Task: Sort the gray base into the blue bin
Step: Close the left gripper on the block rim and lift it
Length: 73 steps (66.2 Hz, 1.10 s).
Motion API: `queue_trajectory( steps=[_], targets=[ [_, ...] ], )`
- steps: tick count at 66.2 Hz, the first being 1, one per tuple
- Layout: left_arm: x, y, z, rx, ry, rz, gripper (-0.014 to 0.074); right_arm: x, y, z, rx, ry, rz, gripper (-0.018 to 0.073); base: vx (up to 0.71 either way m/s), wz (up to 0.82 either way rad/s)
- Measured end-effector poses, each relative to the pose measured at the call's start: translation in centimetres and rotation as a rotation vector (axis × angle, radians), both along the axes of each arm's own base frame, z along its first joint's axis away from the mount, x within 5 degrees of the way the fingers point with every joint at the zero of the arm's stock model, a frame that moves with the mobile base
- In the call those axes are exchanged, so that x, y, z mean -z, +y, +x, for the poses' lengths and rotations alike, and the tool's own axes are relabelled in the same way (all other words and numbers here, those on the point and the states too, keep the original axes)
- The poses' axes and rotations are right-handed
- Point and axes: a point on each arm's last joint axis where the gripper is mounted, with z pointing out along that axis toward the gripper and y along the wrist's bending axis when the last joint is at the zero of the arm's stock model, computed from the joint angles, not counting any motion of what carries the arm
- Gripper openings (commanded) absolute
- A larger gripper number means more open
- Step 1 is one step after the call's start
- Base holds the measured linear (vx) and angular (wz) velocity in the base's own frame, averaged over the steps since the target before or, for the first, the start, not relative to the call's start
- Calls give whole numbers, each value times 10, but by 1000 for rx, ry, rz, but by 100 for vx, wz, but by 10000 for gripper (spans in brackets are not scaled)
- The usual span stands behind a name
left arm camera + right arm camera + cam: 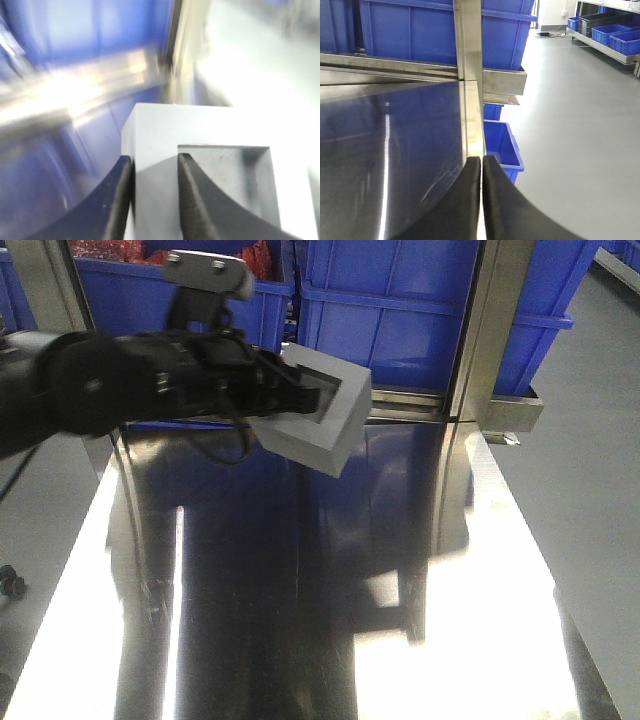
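Gripper on the left arm [305, 390] is closed on the gray base [335, 430]. In the left wrist view, the two dark fingers [112, 200] straddle one wall of the block [200, 130]: one finger on the outer face, the other inside the square recess. Both touch the wall.

Base is off the table, held tilted in the air over the far end of the steel table [300, 620], with the recess turned towards the gripper. It hangs in front of the row of blue crates and just left of the steel upright [490, 330]. It is not inside any crate. The nearest blue bin [400, 320] stands directly behind it on the rack. A neighbouring blue crate [150, 290] to the left holds red items, too blurred to identify.

Right gripper [481, 160] has its fingers pressed together with nothing between them. It sits low over the table's right edge. Beyond that edge another blue crate [502, 145] stands on the gray floor.

Background of the left wrist view is motion-blurred.
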Motion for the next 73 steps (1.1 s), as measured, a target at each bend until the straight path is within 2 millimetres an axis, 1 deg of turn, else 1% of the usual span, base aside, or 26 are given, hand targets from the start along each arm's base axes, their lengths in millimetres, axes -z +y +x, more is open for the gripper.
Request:
queue_trajectory(
  steps=[2,4,8,9,11,17,21,24,40,53,62,73],
  targets=[
    [1,5,-8,-5,-10,-4,-6,0,0,0,0,0,0,-5,0,0],
    [-4,11,-18,-11,-34,-16,-6,0,0,0,0,0,0,-5,0,0],
    [-6,21,-33,-21,-64,-31,-6,0,0,0,0,0,0,-5,0,0],
    [-4,23,-37,-22,-62,-30,-6,0,0,0,0,0,0,-5,0,0],
    [-6,28,-46,-25,-79,-38,-6,0,0,0,0,0,0,-5,0,0],
    [-4,41,-68,-30,-97,-44,-6,0,0,0,0,0,0,-5,0,0],
    [-6,51,-85,-31,-117,-52,-6,0,0,0,0,0,0,-5,0,0],
    [-3,57,-96,-30,-119,-51,-6,0,0,0,0,0,0,-5,0,0],
    [-5,89,-153,-22,-198,-69,-6,0,0,0,0,0,0,-5,0,0],
    [-9,118,-204,-23,-321,-133,-6,0,0,0,0,0,0,-5,0,0],
    [-7,133,-232,-23,-393,-175,-6,0,0,0,0,0,0,-5,0,0],
    [-4,145,-254,-14,-430,-195,-6,0,0,0,0,0,0,-5,0,0]
  ],
)
